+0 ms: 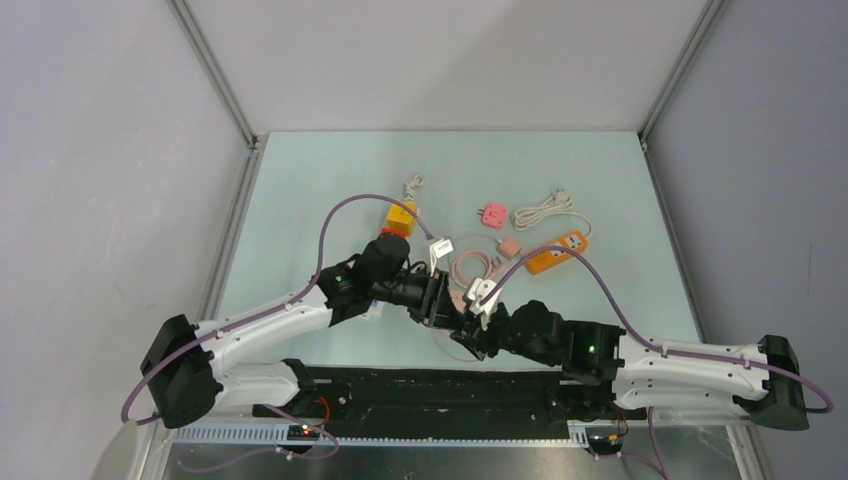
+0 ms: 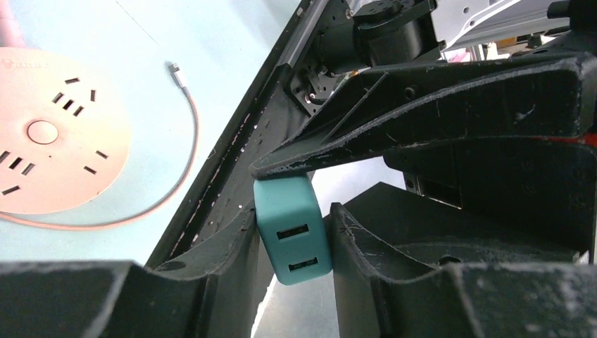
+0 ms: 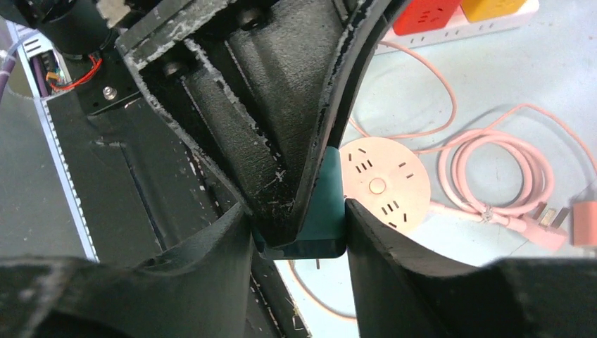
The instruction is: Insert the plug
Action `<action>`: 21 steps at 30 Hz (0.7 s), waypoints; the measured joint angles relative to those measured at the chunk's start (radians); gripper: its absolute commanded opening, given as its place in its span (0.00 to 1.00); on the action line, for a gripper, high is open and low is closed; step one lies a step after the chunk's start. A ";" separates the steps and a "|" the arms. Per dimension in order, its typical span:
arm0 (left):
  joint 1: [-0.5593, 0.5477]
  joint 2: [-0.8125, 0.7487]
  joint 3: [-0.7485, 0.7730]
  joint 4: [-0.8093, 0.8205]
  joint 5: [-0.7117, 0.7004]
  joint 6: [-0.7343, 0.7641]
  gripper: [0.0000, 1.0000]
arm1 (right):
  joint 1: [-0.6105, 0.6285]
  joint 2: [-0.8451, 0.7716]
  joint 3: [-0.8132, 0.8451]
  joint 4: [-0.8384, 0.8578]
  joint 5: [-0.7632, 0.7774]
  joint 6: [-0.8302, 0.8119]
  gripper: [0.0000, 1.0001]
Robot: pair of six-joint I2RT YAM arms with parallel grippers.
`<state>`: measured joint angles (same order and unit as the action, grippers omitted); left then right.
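Note:
The plug [image 2: 292,229] is a teal USB charger block, held in the air above the table's near edge, where both grippers meet. My left gripper [image 2: 292,243] has a finger pressed against each of its sides, with its two USB slots facing the left wrist camera. My right gripper [image 3: 299,239] is opening around the same plug [image 3: 327,211], and one left finger is wedged in beside it. A metal prong shows under the block. In the top view the arms hide the plug between the left gripper [image 1: 452,312] and the right gripper [image 1: 474,326]. A round pink socket [image 3: 384,184] lies flat just beyond.
The round pink socket's coiled cable [image 3: 500,169] trails right. Farther back lie an orange power strip [image 1: 557,252], a pink cube adapter [image 1: 494,214], a white cable bundle [image 1: 543,209] and a yellow and red strip [image 1: 398,218]. The black base rail [image 1: 440,385] runs under the grippers.

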<state>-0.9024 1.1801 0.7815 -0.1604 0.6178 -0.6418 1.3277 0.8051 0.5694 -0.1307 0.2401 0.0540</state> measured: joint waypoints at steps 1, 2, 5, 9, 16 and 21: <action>0.000 0.004 0.003 -0.006 -0.002 0.004 0.00 | 0.001 0.002 0.000 0.000 0.005 0.005 0.68; -0.001 0.008 0.008 -0.010 -0.005 0.008 0.00 | 0.002 0.005 0.000 0.000 0.015 0.015 0.76; -0.001 0.011 0.012 -0.027 -0.012 0.025 0.00 | 0.002 0.008 0.000 -0.009 0.049 0.048 0.99; -0.003 0.011 0.026 -0.081 -0.075 0.053 0.00 | 0.002 -0.008 0.000 -0.037 0.078 0.096 0.99; -0.002 0.011 0.059 -0.179 -0.311 0.087 0.00 | 0.002 -0.176 -0.032 -0.109 0.109 0.272 0.94; -0.002 0.044 0.066 -0.218 -0.420 0.085 0.00 | -0.006 -0.291 -0.092 -0.213 0.188 0.475 0.88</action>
<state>-0.9039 1.2243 0.8478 -0.3786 0.1982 -0.5571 1.3216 0.5144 0.4774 -0.3439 0.4282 0.5285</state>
